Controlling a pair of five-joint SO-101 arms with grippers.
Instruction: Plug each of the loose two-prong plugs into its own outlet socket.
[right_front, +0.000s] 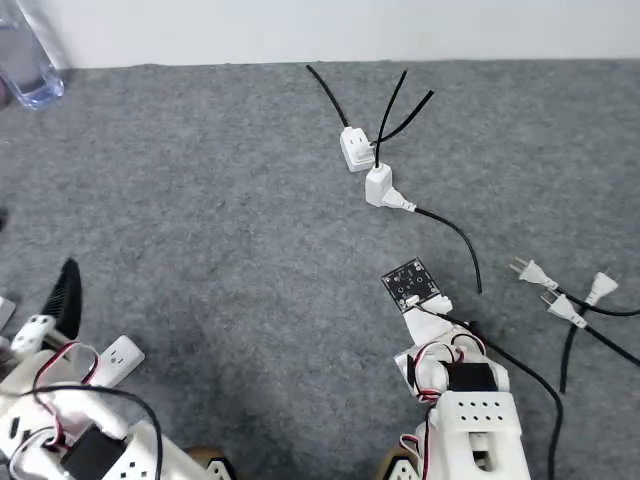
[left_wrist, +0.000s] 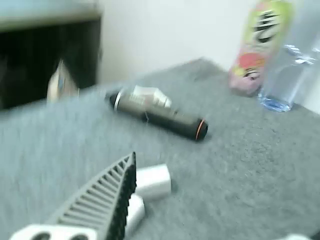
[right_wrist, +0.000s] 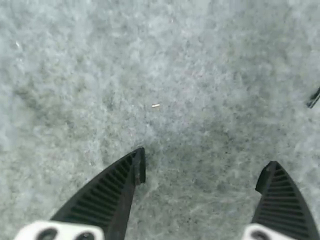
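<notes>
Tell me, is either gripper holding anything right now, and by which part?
Right gripper is open, holding nothing. Left gripper: also open, holding nothing; a white block sits by it.

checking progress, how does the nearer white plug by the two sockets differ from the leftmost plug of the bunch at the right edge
The nearer plug by the sockets sits butted against one socket, prongs hidden; the right-edge plug lies apart on the carpet, prongs bare. The first is one of two plugs there; the second lies beside two other loose plugs. Both are white with black cords.
</notes>
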